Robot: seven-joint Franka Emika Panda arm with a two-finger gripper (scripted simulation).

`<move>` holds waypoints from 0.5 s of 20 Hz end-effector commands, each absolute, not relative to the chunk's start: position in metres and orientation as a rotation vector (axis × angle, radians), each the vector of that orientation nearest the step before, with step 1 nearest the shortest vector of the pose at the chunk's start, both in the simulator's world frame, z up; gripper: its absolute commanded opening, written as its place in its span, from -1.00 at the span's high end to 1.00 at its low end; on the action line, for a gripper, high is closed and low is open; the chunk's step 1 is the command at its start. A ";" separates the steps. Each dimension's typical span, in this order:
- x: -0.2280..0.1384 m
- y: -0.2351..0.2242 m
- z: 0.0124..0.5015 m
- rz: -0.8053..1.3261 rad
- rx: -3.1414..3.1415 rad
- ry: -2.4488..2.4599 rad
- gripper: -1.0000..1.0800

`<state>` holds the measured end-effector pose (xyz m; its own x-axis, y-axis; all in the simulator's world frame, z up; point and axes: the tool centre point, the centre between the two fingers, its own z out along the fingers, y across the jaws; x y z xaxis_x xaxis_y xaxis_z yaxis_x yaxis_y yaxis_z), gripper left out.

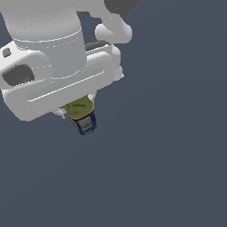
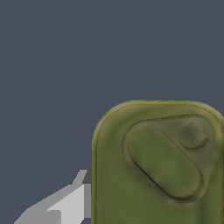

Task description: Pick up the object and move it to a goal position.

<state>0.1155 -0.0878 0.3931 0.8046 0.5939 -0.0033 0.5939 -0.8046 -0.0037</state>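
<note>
The white Panda arm fills the upper part of the exterior view toward that view's left, its wide hand tilted and its gripper (image 1: 76,106) pointing down over a plain dark blue-grey surface (image 1: 168,168). Directly beneath the hand sits the small tin can (image 1: 82,116), only partly visible: its olive-green lid faces up toward the hand, and below it shows a dark blue side with yellow marks. The can appears tilted along with the hand, and its upper part is tucked under the white housing. Small pale finger parts show at either side of the can's lid, close against it, so the jaws appear closed on the can, though the actual contact is mostly hidden by the hand. Whether the can rests on the surface or is lifted off it cannot be told from these views. In the wrist view the lid of the tin can (image 2: 162,166) looms very close, its rounded-rectangular rim, raised oblong panel and round dimple of the pull tab (image 2: 192,134) plainly seen. One grey-white fingertip (image 2: 72,203) sits just against the lid's edge, and the same blue-grey ground lies behind.
</note>
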 end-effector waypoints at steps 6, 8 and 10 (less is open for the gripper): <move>0.121 -0.094 0.410 0.000 -2.984 -0.982 1.00; 0.122 -0.095 0.412 0.000 -2.984 -0.982 1.00; 0.122 -0.096 0.414 0.000 -2.984 -0.982 1.00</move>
